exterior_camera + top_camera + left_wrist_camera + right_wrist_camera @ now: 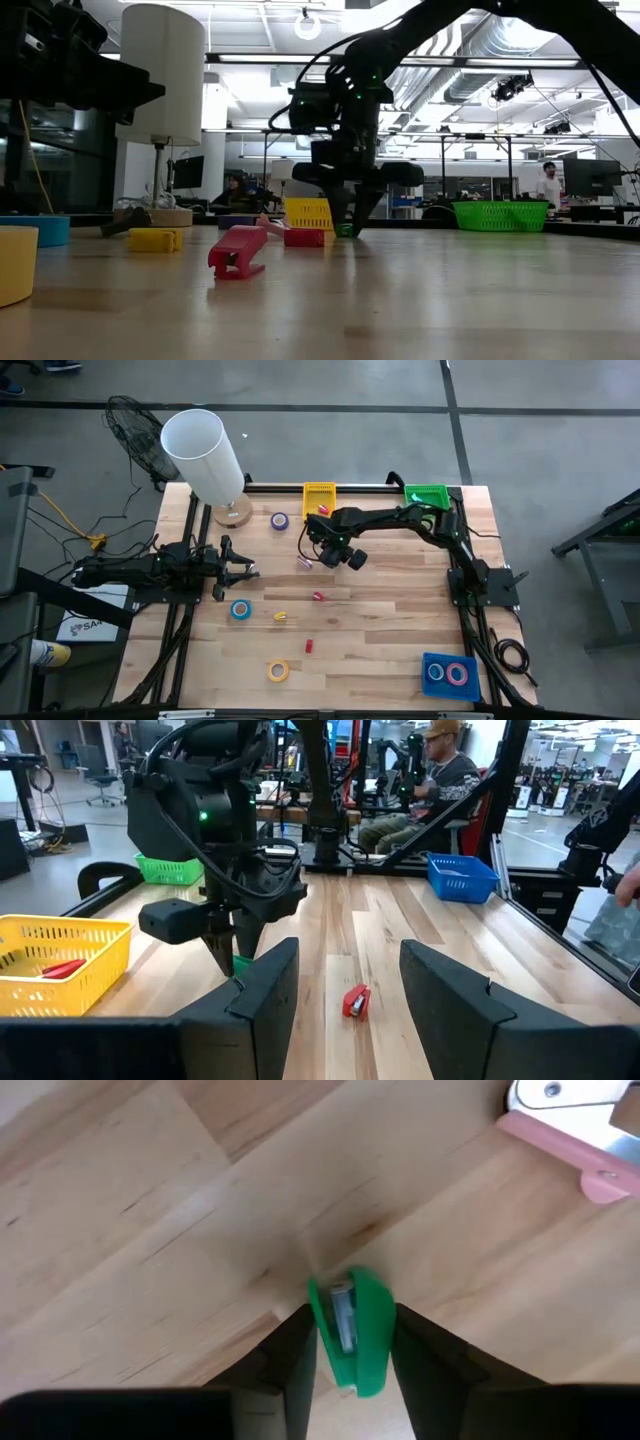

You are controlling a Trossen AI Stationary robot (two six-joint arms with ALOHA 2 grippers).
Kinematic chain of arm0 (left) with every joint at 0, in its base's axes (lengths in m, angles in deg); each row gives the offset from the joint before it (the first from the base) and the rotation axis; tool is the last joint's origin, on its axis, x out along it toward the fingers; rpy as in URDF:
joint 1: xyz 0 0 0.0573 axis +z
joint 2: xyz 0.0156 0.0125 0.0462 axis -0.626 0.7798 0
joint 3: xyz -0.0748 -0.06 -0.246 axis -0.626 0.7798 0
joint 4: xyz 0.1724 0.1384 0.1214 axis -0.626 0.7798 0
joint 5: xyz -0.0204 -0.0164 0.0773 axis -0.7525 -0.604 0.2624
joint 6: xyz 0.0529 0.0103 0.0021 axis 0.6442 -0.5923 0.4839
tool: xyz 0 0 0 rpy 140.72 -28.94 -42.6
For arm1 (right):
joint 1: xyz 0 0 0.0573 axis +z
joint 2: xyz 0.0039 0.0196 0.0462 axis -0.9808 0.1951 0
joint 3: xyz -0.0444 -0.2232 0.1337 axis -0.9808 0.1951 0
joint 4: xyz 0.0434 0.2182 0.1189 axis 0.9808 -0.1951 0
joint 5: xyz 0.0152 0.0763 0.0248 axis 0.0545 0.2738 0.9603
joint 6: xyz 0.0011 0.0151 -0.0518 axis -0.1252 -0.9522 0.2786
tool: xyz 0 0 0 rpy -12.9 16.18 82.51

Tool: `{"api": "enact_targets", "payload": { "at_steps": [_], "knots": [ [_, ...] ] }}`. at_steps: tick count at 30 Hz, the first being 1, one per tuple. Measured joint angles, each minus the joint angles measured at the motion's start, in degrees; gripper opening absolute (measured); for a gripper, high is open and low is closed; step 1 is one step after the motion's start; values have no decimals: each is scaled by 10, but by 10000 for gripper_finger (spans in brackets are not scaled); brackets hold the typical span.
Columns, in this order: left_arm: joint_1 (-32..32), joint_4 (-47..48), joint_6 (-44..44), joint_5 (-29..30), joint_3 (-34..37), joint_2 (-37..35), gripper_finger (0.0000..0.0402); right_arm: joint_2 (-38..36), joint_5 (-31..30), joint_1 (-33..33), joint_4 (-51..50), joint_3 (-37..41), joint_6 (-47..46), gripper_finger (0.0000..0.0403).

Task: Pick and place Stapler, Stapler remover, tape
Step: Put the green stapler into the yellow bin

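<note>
Green stapler remover [352, 1330] sits between the right end effector's fingers [292, 1360], apparently gripped at its flat sides: light, rigid, likely slippery plastic. From above, the right end effector [335, 546] hovers mid-worktop [380, 640]; the left end effector [238, 569] waits, spread.

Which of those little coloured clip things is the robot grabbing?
The green one: it sits between the right gripper's fingers. Two red ones and the yellow one lie untouched on the table.

Grey concrete floor [560, 450] around the table — exposed ceiling ducts [480, 45] overhead.
</note>
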Motion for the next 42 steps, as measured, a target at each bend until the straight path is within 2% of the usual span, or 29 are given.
{"api": "enact_targets", "payload": {
  "at_steps": [7, 10, 15, 20, 26, 30, 37, 42],
  "knots": [
    [0, 0, 0, 0, 0, 0, 175, 1, -5, 5, 3, 0, -5, 69],
    [0, 0, 0, 0, 0, 0, 175, 1, -14, 7, 7, 0, -34, 50],
    [0, 0, 0, 0, 0, 0, 175, 0, -28, 8, 12, -1, -66, 49],
    [0, 0, 0, 0, 0, 0, 175, 0, -76, 8, 11, -15, -91, 61],
    [0, 0, 0, 0, 0, 0, 175, 0, -136, 6, 9, -61, -84, 51],
    [0, 0, 0, 0, 0, 0, 175, 0, -168, -4, 13, -97, -76, 59],
    [0, 0, 0, 0, 0, 0, 175, -1, -146, -49, 73, -126, -96, 59],
    [0, 0, 0, 0, 0, 0, 175, 0, -90, -87, 122, -122, -156, 63]
  ]
}}
